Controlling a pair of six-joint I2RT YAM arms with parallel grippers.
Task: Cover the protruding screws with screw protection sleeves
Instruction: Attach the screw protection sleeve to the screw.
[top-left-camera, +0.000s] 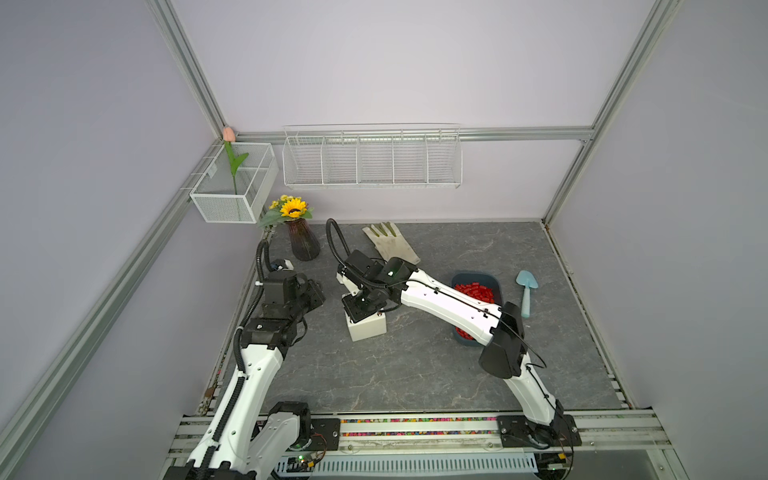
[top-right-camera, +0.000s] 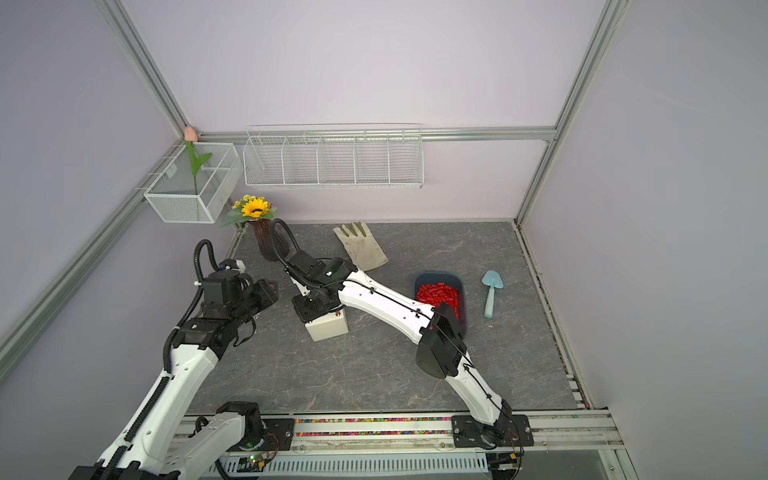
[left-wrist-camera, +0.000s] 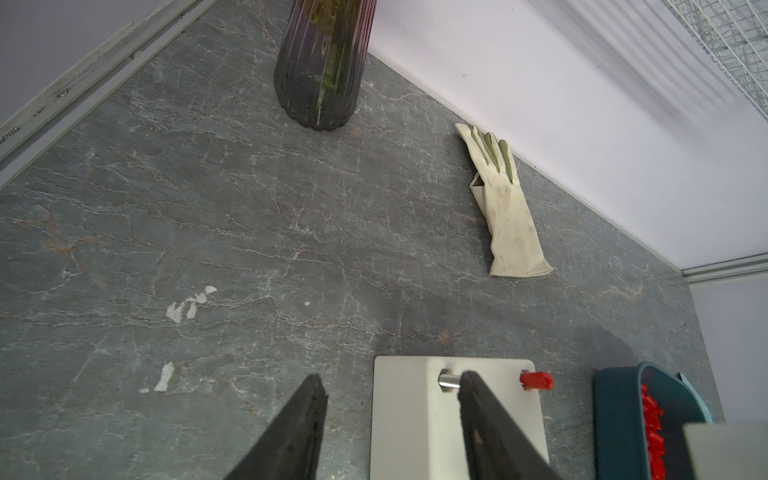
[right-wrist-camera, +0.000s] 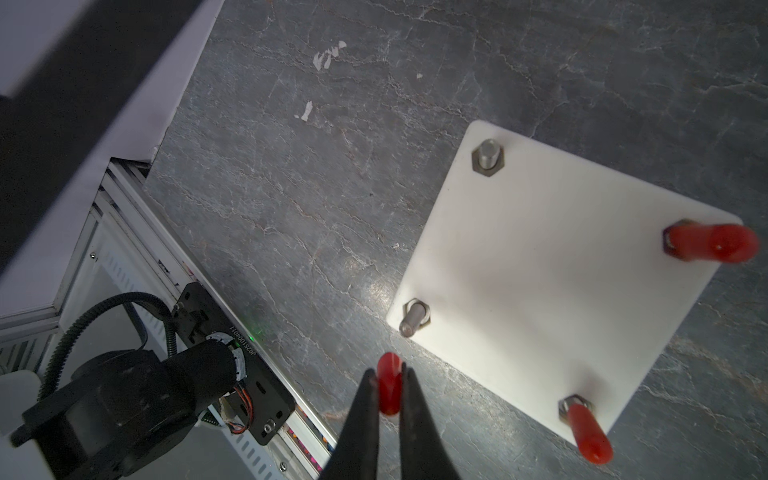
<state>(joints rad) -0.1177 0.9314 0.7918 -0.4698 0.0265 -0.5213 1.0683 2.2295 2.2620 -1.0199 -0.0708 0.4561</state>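
Note:
A cream-white box (top-left-camera: 368, 330) (top-right-camera: 328, 328) stands mid-table. On its top face (right-wrist-camera: 540, 291), two protruding screws stand bare (right-wrist-camera: 488, 154) (right-wrist-camera: 413, 319), and two carry red screw protection sleeves (right-wrist-camera: 715, 243) (right-wrist-camera: 588, 434). My right gripper (right-wrist-camera: 390, 372) is shut on one red sleeve (right-wrist-camera: 390, 386), hovering just off the box edge near the bare screw (right-wrist-camera: 413, 319). My left gripper (left-wrist-camera: 392, 380) stands open and empty beside the box (left-wrist-camera: 407, 415); one finger (left-wrist-camera: 473, 399) partly hides a bare screw (left-wrist-camera: 449, 380). Loose red sleeves (top-left-camera: 476, 291) fill a dark blue bin (top-left-camera: 465, 338).
A dark vase with a sunflower (top-left-camera: 304, 245) stands at the back left and a pale glove (top-left-camera: 390, 243) lies behind the box. A light blue trowel (top-left-camera: 527, 295) lies right of the bin. Wire baskets (top-left-camera: 372, 160) (top-left-camera: 235, 187) hang on the walls.

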